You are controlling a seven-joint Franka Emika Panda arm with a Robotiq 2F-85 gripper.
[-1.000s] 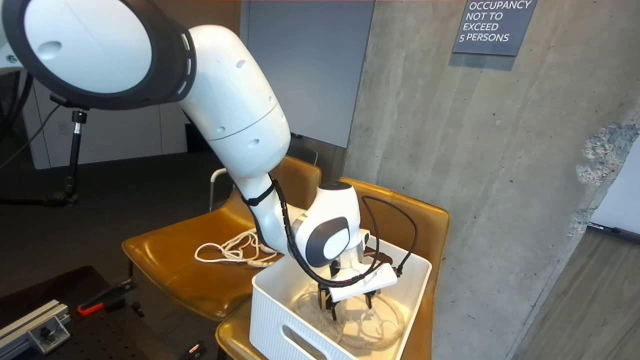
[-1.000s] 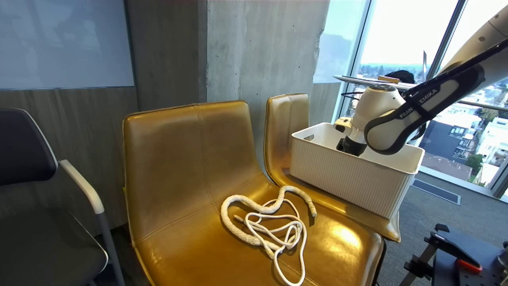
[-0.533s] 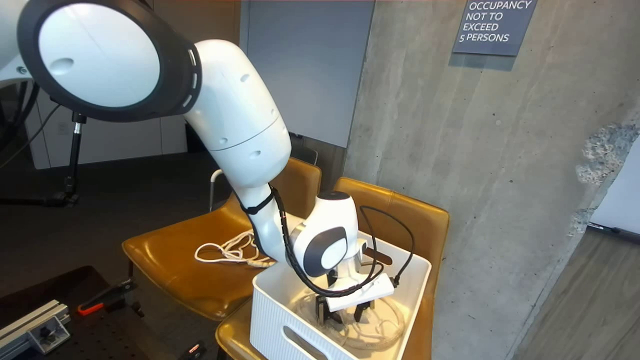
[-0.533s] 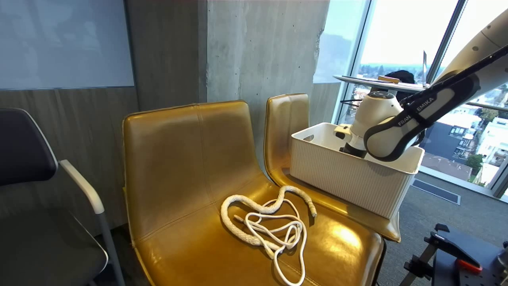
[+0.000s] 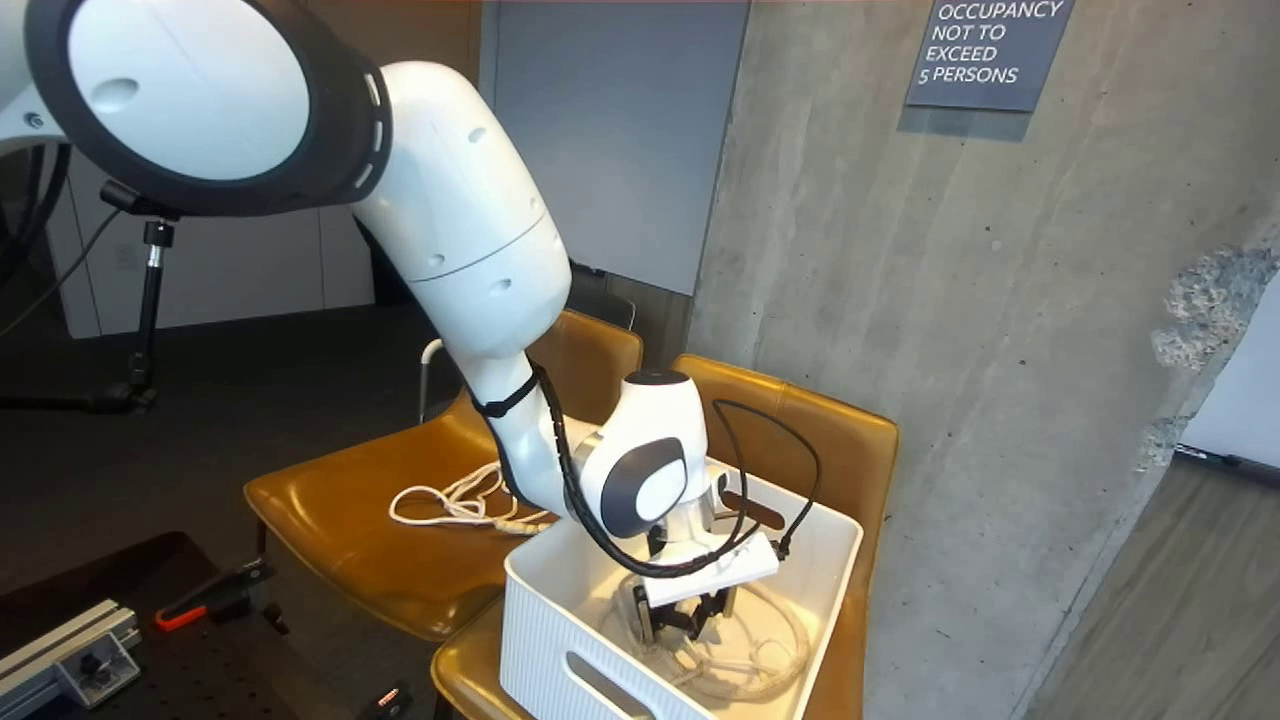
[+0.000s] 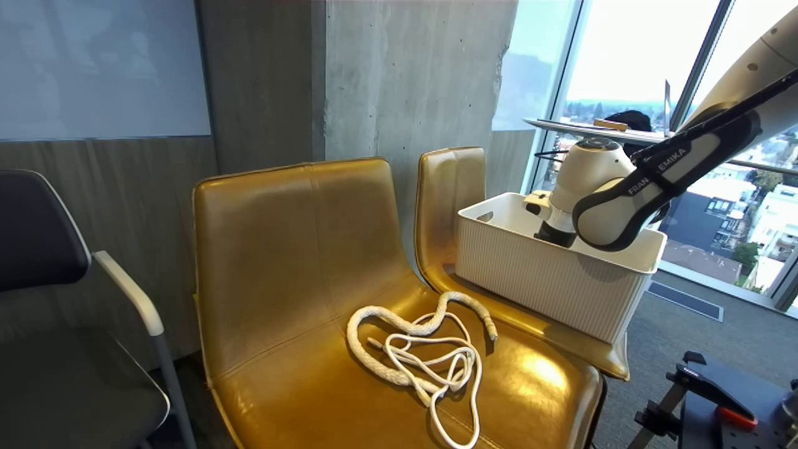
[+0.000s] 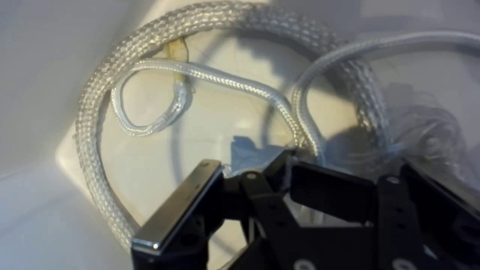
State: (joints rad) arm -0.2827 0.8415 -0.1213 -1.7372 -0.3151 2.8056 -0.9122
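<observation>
White bin (image 6: 548,284) around cord (image 7: 240,83) in gripper (image 7: 290,161)

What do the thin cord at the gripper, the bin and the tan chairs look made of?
Thin cord: probably synthetic, slightly glossy; visible braid. Bin: likely matte plastic; ribbed walls, cutout handles. Chairs: leather or imitation, satin; stitched seams, soft highlights.

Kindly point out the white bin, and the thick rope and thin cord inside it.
White bin (image 6: 548,282): in an exterior view, ribbed side wall.
Thick rope (image 7: 88,131): wrist view, left side of its curve.
Thin cord (image 7: 240,83): wrist view, nearly straight stretch.
</observation>
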